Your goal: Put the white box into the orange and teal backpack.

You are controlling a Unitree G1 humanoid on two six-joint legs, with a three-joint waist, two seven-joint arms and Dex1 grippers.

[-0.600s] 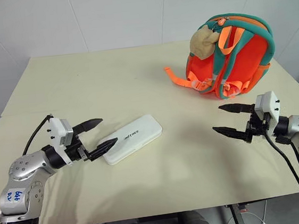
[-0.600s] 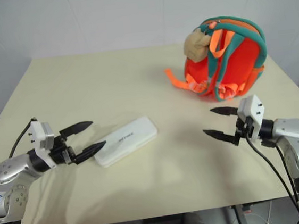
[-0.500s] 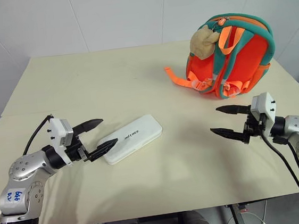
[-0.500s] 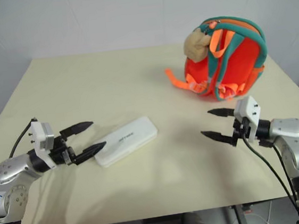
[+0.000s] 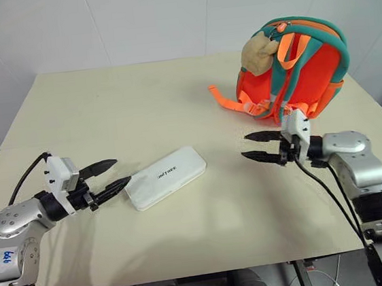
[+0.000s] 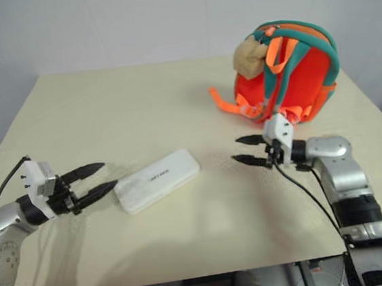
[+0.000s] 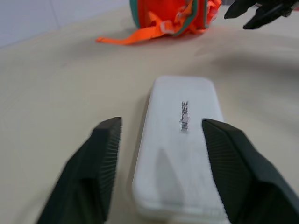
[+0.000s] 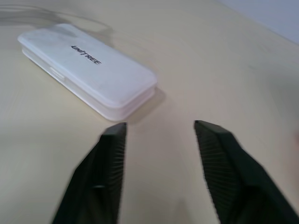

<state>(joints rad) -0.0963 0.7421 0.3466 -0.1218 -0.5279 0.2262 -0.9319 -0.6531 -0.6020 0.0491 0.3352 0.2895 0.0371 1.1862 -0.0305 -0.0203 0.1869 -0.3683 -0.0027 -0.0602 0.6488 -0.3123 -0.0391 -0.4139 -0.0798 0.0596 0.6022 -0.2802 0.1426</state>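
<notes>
The white box point(image 5: 165, 176) lies flat on the cream table point(image 5: 126, 109), its dark lettering up. My left gripper point(image 5: 111, 176) is open just left of the box's near end, fingertips a little short of it. In the left wrist view the box point(image 7: 180, 140) lies ahead between the two black fingers point(image 7: 91, 177). My right gripper point(image 5: 250, 147) is open, pointing left toward the box's far end with a gap between. The orange and teal backpack point(image 5: 292, 67) stands upright at the back right, a beige plush toy point(image 5: 259, 52) on it, just behind my right gripper.
An orange webbing strap point(image 5: 231, 101) trails from the backpack onto the table toward the middle. A white wall stands behind the table. Black cables run along both arms.
My right gripper has swung left and away from me, now in front of the backpack and nearer the box. My left gripper has drawn back to the left, off the box's end.
</notes>
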